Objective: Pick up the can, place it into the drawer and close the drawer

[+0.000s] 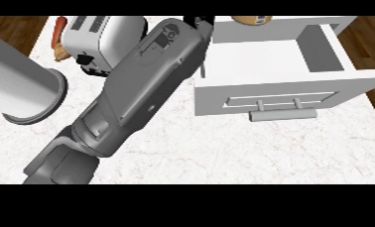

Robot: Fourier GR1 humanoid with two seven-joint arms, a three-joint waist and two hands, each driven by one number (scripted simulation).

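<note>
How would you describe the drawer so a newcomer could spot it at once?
On the white marble counter, look at the right half, past the grey forearm. The drawer is the open white box there. Unlike the silver toaster at the left, it has a flat front with a grey bar handle.

- Left hand (pixel 199 22) — nearly all hidden beyond its own grey forearm (pixel 139 85); only a black sliver shows beside the drawer's (pixel 278 93) rear left corner.
- Brown rounded thing (pixel 253 19) behind the drawer, cut off at the top edge — what it is cannot be told.
- Grey curved vessel (pixel 26 80) cut off at the left edge.
- Toaster (pixel 92 35) partly covered by the forearm.
</note>
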